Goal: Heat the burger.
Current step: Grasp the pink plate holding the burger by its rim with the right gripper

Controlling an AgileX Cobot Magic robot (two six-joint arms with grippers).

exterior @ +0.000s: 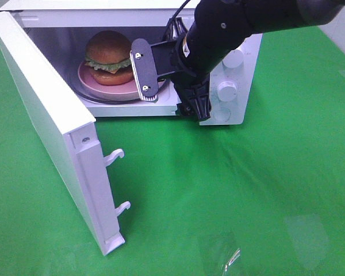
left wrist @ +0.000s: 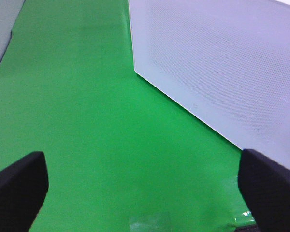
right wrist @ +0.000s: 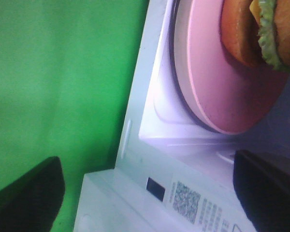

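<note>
The burger, with golden-brown buns and green lettuce, sits on a pink plate inside the open white microwave. My right gripper is open and empty at the right side of the microwave's opening, just in front of the plate's edge. In the right wrist view the burger and the plate lie close ahead of the spread gripper. My left gripper is open and empty above the green cloth; it does not show in the exterior view.
The microwave door stands swung wide open to the left, with two latch hooks on its free edge. It also shows in the left wrist view. Knobs are on the microwave's right panel. Green cloth covers the table.
</note>
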